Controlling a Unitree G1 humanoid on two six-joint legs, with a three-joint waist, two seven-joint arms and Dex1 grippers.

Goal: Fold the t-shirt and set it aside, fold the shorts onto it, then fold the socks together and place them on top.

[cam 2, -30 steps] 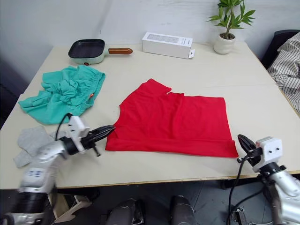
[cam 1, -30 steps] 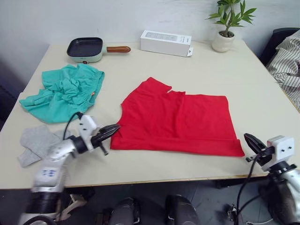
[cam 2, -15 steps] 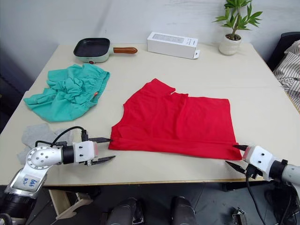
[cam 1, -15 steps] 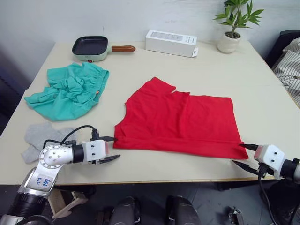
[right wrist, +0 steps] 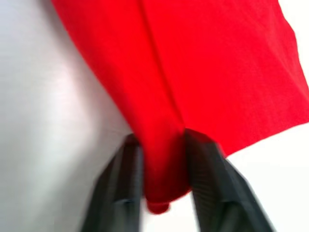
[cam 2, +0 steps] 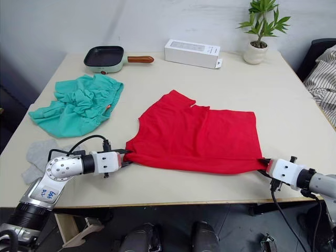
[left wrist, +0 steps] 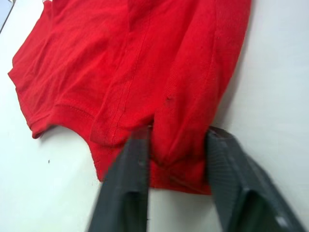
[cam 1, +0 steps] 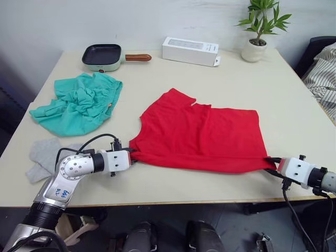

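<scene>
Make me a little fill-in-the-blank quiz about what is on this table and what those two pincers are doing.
1. Both pincers are closed on the near edge of the ______ t-shirt.
2. The left pincer grips one near corner, and the right pincer grips the ______ near corner.
3. The crumpled shorts are ______ in colour.
4. The grey socks lie nearest the ______ pincer.

Missing words: red; other; teal; left
</scene>
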